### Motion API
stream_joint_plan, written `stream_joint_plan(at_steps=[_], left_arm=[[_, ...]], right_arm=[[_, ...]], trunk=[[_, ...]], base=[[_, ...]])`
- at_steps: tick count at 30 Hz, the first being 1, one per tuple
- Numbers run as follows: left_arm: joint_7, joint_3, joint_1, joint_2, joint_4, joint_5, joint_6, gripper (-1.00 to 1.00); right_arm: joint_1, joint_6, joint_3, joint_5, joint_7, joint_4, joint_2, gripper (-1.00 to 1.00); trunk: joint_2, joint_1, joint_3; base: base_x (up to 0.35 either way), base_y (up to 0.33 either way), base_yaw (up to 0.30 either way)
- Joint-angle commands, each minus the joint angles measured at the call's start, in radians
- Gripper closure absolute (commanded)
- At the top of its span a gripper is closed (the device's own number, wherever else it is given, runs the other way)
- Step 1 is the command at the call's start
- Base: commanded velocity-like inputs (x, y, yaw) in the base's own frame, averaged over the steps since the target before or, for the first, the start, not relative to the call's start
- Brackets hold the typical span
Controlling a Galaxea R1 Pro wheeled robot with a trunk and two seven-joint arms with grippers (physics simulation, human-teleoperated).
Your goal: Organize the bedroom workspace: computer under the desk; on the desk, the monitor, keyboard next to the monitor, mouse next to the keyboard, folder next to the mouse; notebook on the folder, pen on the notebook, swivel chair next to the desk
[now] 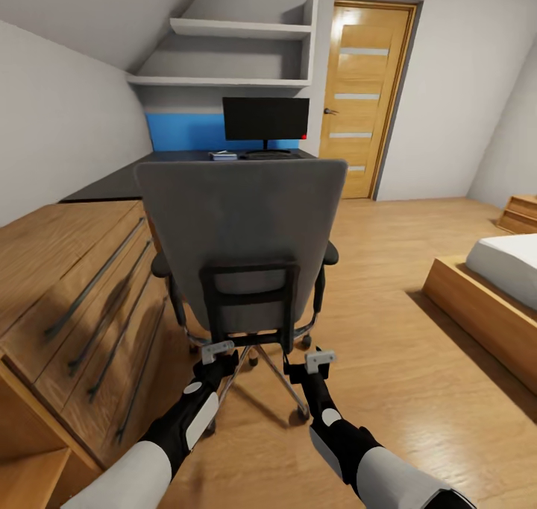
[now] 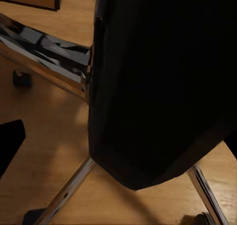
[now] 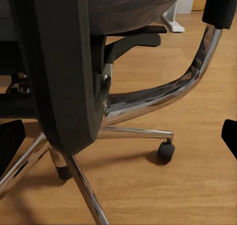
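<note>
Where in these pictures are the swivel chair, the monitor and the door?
swivel chair (image 1: 242, 218): head view, on the middle of its grey backrest.
monitor (image 1: 265, 118): head view, on the middle of its black screen.
door (image 1: 369, 84): head view, on a wooden panel between two of the pale strips.

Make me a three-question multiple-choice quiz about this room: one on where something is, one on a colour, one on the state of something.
1. Where is the monitor?
A. on the floor
B. on the desk
C. on the bed

2. What colour is the panel behind the desk?
A. blue
B. red
C. green

3. How is the door?
A. wide open
B. off its hinges
C. shut

Answers:
1 B: the head view shows its stand on the black top, beyond the chair.
2 A: a bright blue strip runs under the shelves.
3 C: it sits flush in its frame.
</note>
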Motion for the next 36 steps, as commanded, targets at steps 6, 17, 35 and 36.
stream_joint_plan(at_steps=[6, 17, 35, 36], left_arm=[[0.009, -0.01, -0.001, 0.0, 0.007, 0.013, -0.005, -1.0], [0.009, -0.01, -0.001, 0.0, 0.016, 0.013, -0.003, -1.0], [0.021, -0.004, -0.001, 0.011, 0.036, 0.018, -0.005, -1.0], [0.021, -0.004, -0.001, 0.012, 0.036, 0.018, -0.005, -1.0]], right_arm=[[-0.001, -0.003, 0.009, -0.008, -0.005, 0.001, 0.0, -1.0], [-0.002, -0.003, 0.007, -0.007, -0.005, 0.001, 0.0, -1.0], [-0.001, -0.003, 0.005, -0.006, -0.004, 0.002, -0.01, -1.0], [-0.001, -0.003, 0.005, -0.006, -0.004, 0.002, -0.011, -1.0]], trunk=[[0.0, 0.0, -0.001], [0.0, 0.0, -0.001], [0.0, 0.0, -0.001], [0.0, 0.0, -0.001]], base=[[0.193, 0.0, -0.003], [-0.157, 0.0, 0.0], [-0.03, 0.0, 0.0], [0.0, 0.0, 0.0]])
